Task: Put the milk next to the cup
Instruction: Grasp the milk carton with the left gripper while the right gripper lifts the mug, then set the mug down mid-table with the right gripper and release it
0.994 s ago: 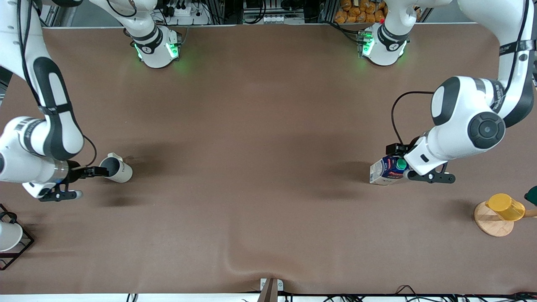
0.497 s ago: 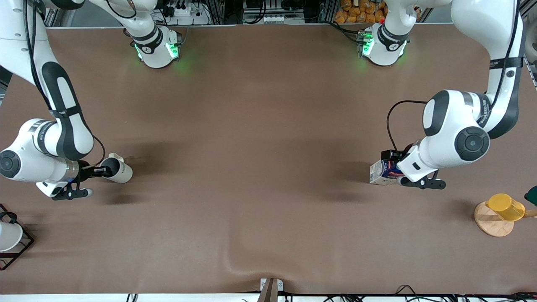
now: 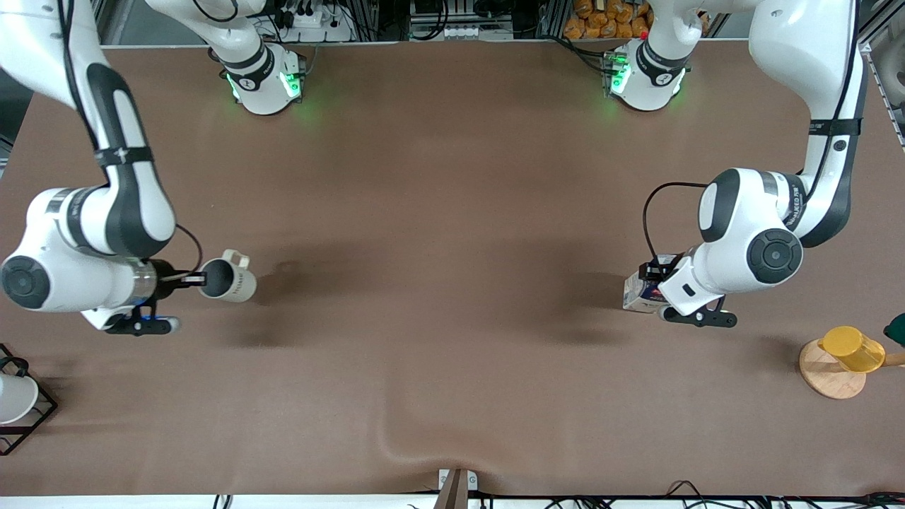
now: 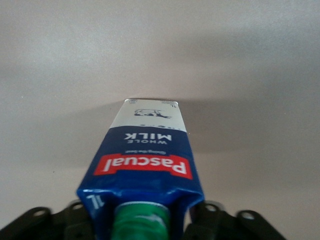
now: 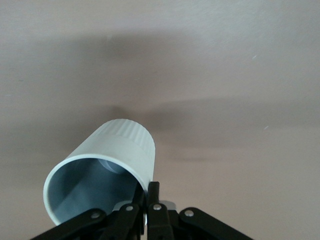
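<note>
My left hand [image 3: 668,300] is clamped on the milk [image 3: 640,293] at its capped top; in the left wrist view the carton [image 4: 145,165] runs lengthwise away from the hand, cap nearest me, standing or nearly so on the counter [image 3: 438,212] at the left arm's end. My right hand [image 3: 194,279] pinches the rim of the cup [image 3: 230,281], one finger inside the wall and one outside. The right wrist view shows the cup [image 5: 102,172] tipped and, I judge, lifted off the counter, its grey inside empty.

The cup lies well apart from the milk, straight toward the right arm's end of the counter, at about the same nearness to the front camera. The two must be brought toward each other, with the carton kept upright.

A yellow cup [image 3: 852,348] sits on a wooden disc [image 3: 827,375] near the milk, nearer the front camera.
</note>
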You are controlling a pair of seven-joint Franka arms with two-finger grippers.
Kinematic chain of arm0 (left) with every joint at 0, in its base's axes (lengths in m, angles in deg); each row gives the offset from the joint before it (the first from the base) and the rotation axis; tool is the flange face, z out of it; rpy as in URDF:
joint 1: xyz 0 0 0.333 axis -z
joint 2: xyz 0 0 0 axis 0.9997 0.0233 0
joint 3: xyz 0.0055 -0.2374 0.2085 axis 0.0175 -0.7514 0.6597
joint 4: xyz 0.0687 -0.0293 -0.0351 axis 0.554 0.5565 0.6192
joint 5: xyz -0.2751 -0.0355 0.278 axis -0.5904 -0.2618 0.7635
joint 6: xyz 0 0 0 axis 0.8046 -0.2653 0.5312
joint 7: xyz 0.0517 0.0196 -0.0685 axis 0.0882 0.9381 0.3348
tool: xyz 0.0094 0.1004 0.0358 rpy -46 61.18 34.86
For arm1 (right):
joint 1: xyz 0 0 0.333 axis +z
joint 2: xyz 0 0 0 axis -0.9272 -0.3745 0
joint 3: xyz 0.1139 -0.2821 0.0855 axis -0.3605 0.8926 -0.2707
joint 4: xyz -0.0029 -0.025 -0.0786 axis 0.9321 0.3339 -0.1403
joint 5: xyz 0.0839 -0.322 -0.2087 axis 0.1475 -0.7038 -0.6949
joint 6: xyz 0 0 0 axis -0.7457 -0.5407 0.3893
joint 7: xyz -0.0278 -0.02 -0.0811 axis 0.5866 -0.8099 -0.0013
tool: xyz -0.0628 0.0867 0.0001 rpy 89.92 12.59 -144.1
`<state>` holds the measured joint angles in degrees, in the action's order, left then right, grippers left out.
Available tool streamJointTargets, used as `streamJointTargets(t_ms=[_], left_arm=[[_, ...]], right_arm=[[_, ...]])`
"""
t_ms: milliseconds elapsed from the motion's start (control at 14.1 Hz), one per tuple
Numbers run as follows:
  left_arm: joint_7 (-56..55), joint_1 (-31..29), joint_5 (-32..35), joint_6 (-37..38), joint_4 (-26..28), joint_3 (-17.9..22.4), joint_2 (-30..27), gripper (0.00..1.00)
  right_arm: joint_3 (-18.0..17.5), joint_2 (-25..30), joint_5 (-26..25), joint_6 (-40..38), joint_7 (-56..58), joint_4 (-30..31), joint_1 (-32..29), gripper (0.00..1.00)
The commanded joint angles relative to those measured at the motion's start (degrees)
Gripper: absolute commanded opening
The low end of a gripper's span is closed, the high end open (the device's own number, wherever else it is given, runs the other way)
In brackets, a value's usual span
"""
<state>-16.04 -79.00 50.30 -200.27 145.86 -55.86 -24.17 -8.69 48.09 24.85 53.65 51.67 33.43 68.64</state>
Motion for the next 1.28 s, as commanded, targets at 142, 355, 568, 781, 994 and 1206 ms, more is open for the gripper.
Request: streamJointTargets(t_ms=[142, 355, 568, 781, 994, 1206], left_arm=[[0.3, 0.1, 1.0, -0.4, -0.6, 0.1, -0.1, 0.00], [0.6, -0.7, 1.0, 0.3, -0.8, 0.1, -1.7, 0.00], [0.2, -0.9, 0.8, 1.0, -1.7, 0.6, -3.8, 0.00], [0.0, -1.8, 0.2, 4.7, -4.6, 0.6, -4.4, 0.00], [-0.5, -1.8, -0.1, 5.0, -5.7, 0.4, -4.2, 0.00], [-0.5, -1.8, -0.1, 5.4, -5.8, 0.4, -4.3, 0.00]], right_arm=[[0.4, 2.7, 7.3, -2.4, -20.8, -0.4, 10.3, 0.00], [0.4, 2.2, 9.9, -2.1, -34.1, -3.7, 17.1, 0.00], [0.4, -1.2, 11.4, 0.9, -48.7, -7.6, 24.6, 0.00], [0.5, -5.4, 13.4, 7.8, -58.1, -10.0, 31.2, 0.00], [0.6, -12.6, 13.3, 14.2, -68.2, -16.9, 37.1, 0.00], [0.7, -16.9, 13.2, 18.1, -71.6, -19.6, 40.0, 0.00]])
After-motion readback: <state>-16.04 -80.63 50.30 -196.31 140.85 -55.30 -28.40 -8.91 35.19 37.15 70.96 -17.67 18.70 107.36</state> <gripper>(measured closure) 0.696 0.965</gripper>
